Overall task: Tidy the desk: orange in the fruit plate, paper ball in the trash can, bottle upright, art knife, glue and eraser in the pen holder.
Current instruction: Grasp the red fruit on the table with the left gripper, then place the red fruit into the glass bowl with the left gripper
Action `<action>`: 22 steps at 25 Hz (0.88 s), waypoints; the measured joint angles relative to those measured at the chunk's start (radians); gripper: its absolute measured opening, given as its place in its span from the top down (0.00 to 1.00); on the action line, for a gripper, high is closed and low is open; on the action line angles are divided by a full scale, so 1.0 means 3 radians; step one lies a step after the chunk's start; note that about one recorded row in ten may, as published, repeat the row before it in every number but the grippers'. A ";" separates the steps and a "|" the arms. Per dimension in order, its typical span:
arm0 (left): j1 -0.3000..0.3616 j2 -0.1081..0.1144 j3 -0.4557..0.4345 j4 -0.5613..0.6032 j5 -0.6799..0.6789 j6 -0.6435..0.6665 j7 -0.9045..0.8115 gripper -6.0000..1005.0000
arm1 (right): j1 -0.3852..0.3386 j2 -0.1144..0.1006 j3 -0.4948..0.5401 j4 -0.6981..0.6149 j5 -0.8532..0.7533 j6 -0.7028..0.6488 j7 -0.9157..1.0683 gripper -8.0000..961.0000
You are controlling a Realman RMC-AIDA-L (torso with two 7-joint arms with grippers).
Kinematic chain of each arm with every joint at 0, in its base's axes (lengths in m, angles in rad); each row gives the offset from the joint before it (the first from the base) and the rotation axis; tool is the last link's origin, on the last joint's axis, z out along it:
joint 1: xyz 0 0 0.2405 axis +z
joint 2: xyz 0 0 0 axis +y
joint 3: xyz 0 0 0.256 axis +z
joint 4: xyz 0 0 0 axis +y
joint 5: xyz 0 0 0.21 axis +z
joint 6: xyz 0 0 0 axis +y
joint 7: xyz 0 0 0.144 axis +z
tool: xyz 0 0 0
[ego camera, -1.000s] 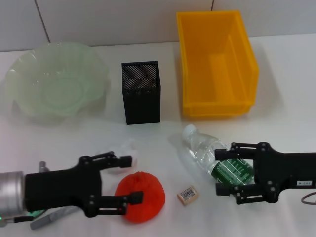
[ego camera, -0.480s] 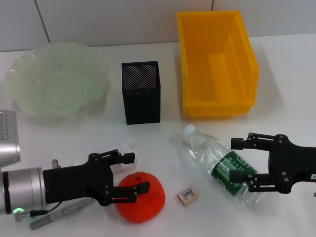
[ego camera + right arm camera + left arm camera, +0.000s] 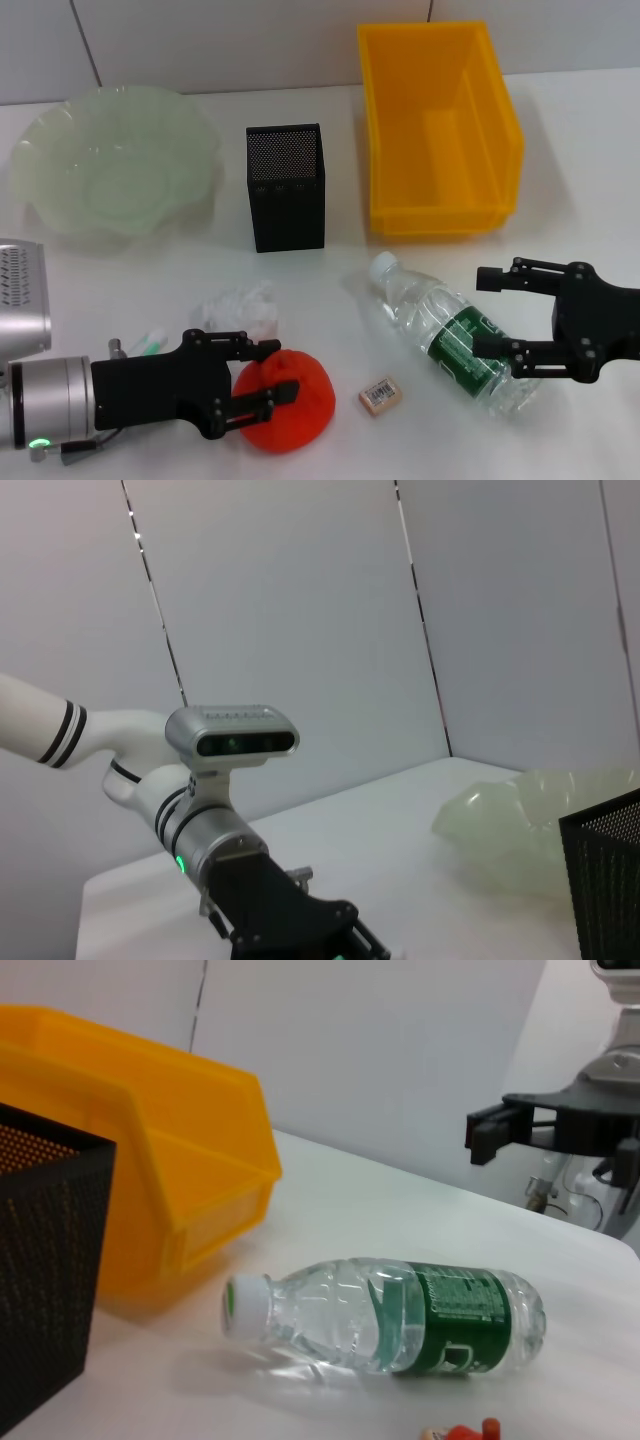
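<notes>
nearest, the left gripper [image 3: 262, 388] has its fingers apart around the orange [image 3: 290, 400], a firm, round fruit probably best held across its middle. farther right, the right gripper [image 3: 490, 314] stands open over the bottle [image 3: 452, 333], which is light, slick and lying on the tabletop [image 3: 330, 280], cap aimed toward the pen holder [image 3: 286, 186].

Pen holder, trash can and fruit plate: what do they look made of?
Pen holder: looks like black metal mesh, matte; fine perforations show across its walls. Trash can: appears moulded plastic, bright yellow, smooth with a slight sheen. Fruit plate: pale green and translucent with a wavy rim; glass or plastic, cannot tell which.
</notes>
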 joint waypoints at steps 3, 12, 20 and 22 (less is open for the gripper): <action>0.0003 -0.0002 0.0028 0.0000 -0.0004 0.0009 0.0021 0.35 | -0.0021 0.0002 0.0037 -0.0004 0.0000 -0.0023 0.0002 0.18; 0.0039 0.0013 -0.0049 0.0214 -0.0068 0.0461 0.0018 0.67 | -0.0088 0.0020 0.0160 -0.0009 0.0000 -0.0051 0.0000 0.18; 0.0180 0.0027 -0.0942 0.0658 -0.0606 0.0325 0.0055 0.82 | -0.0112 0.0030 0.0180 0.0006 0.0032 -0.0097 -0.0013 0.18; 0.0151 0.0022 -0.1138 0.0603 -0.0767 0.0088 0.0057 0.83 | -0.0119 0.0031 0.0180 0.0009 0.0032 -0.0125 -0.0013 0.18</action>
